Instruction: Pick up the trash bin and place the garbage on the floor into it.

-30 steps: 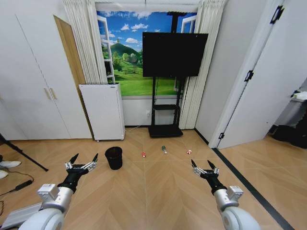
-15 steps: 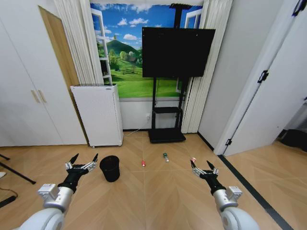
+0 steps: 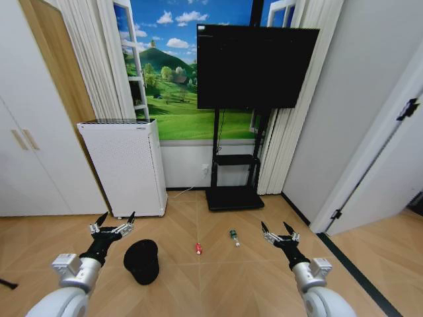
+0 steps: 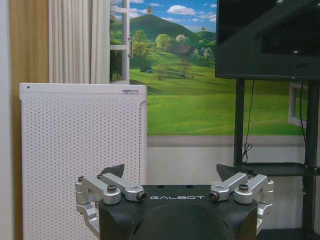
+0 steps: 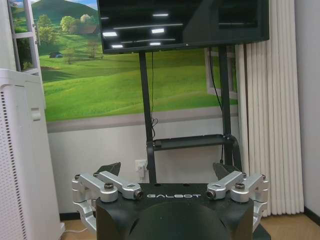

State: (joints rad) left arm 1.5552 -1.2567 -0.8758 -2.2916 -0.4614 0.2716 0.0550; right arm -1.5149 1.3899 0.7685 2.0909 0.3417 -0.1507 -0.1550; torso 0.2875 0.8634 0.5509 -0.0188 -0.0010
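Bin (image 3: 142,260) on floor by left gripper (image 3: 113,220); can (image 3: 198,248), bottle (image 3: 233,235) midway; third piece hidden behind right gripper (image 3: 278,230). Both wide open, empty.

I have driven closer: the trash bin (image 3: 142,260), red can (image 3: 198,248) and green bottle (image 3: 233,236) now sit lower in my head view, nearer my grippers.
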